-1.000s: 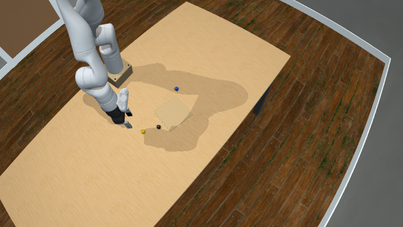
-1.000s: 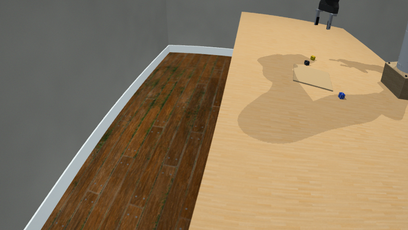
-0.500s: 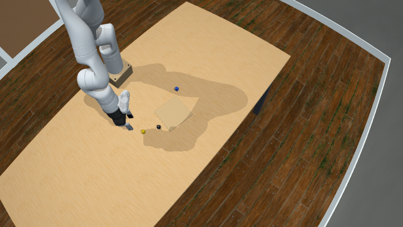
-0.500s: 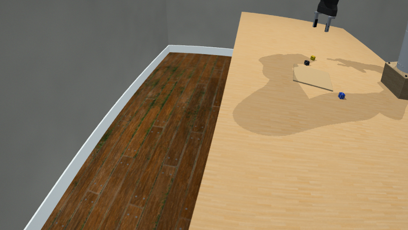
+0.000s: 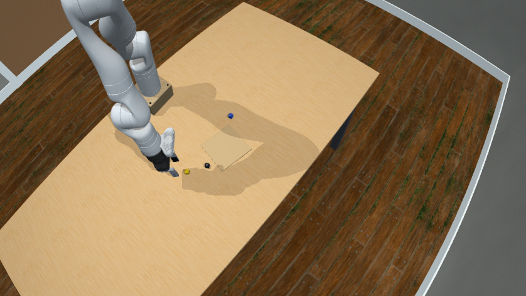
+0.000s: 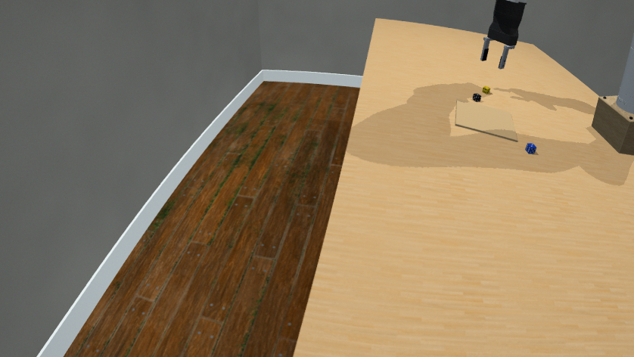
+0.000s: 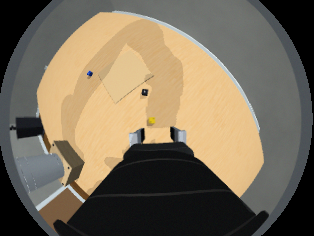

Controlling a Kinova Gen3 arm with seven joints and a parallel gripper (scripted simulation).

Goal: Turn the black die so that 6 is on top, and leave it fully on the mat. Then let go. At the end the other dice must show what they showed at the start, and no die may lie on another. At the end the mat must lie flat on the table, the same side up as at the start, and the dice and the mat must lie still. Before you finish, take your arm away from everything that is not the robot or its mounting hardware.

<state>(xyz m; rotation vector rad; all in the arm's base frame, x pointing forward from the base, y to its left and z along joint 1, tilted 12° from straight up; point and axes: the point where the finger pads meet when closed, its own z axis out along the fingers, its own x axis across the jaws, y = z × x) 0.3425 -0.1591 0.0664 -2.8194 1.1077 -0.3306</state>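
Wooden tabletop [image 5: 110,220] [image 6: 443,243] [image 7: 210,150], fingers [image 5: 173,172] [image 6: 503,60] wide open above it, holding nothing, touching nothing

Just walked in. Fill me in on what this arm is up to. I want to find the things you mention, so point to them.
The grey-white robot arm [image 5: 118,75] holds nothing; its black two-finger claw [image 5: 175,167] [image 6: 493,60] [image 7: 157,132] hangs open above the pale wooden table [image 5: 99,220] [image 6: 443,265] [image 7: 210,150]. The small black die [image 5: 207,165] [image 6: 476,97] [image 7: 144,92], the one to be turned to 6, sits beside the thin tan square mat [image 5: 225,148] [image 6: 483,117] [image 7: 125,77], off it. A yellow die [image 5: 186,171] [image 6: 486,89] [image 7: 152,120] and a blue die [image 5: 230,115] [image 6: 530,147] [image 7: 90,73] also lie off the mat.
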